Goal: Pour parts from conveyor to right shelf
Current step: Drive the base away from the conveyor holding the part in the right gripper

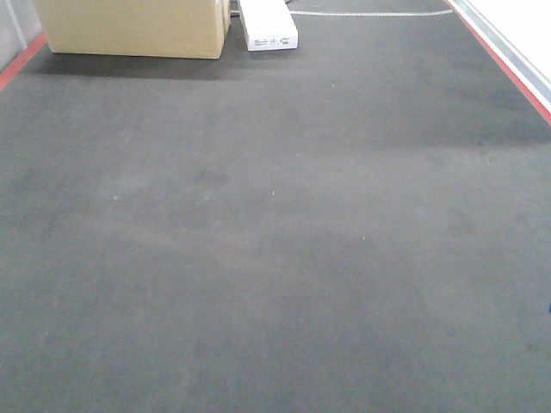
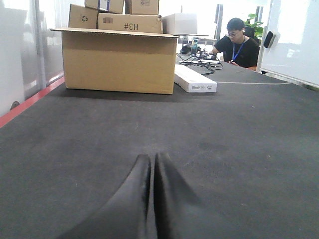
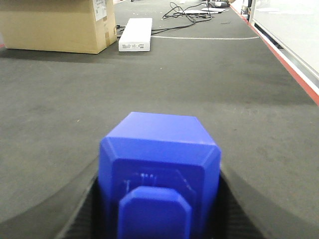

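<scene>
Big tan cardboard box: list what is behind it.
Above the big tan cardboard box show a smaller cardboard box marked #H3 and a squarish white box; behind or atop, unclear. Their bases are hidden.

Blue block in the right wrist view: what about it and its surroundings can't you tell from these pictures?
- Block: bottom cut off by the right wrist view's lower edge.
- Shelf: in no view.
- Left tool: base cut off by the left wrist view's lower edge.
- White box: label too small to read.
</scene>
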